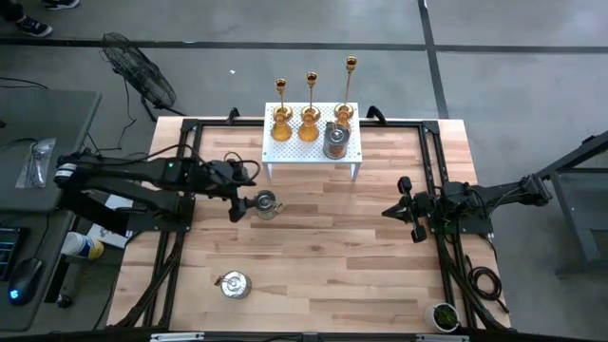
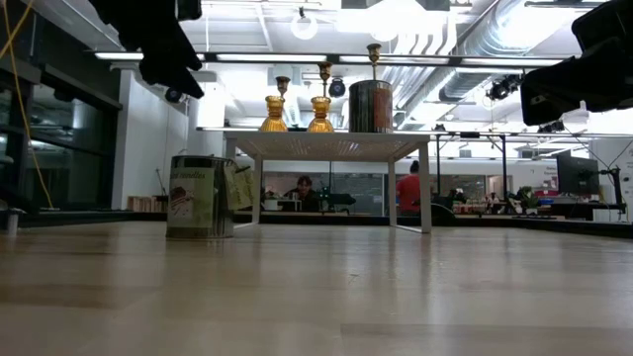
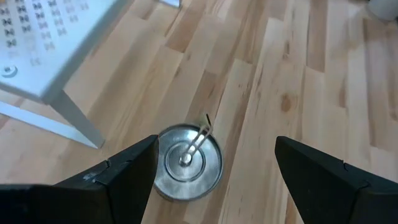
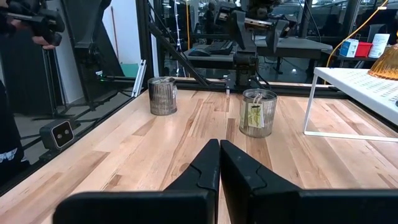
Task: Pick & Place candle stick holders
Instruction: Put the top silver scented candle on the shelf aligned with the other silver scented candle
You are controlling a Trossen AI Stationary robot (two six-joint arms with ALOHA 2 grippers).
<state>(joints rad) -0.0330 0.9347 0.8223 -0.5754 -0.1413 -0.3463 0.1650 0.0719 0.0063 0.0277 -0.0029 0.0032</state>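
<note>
Left tool (image 1: 237, 201) hangs open above the wooden worktop (image 1: 323, 256), just beside a squat silvery round pot (image 1: 266, 204) with a paper tag. The left wrist view looks down into that pot (image 3: 188, 162), which sits between the two dark fingers (image 3: 130, 171), not touched. A leg of the white metal rack with holes (image 1: 312, 144) stands close by. On the rack stand three thin shiny gold candlesticks (image 1: 311, 95) and another silvery pot (image 1: 335, 141). A third silvery pot (image 1: 234, 283) sits alone near the front edge. Right tool (image 1: 399, 211) waits closed, well apart on the right side. The low view shows people (image 2: 407, 188) in the room behind. Lots of bare wood lies in the middle.
</note>
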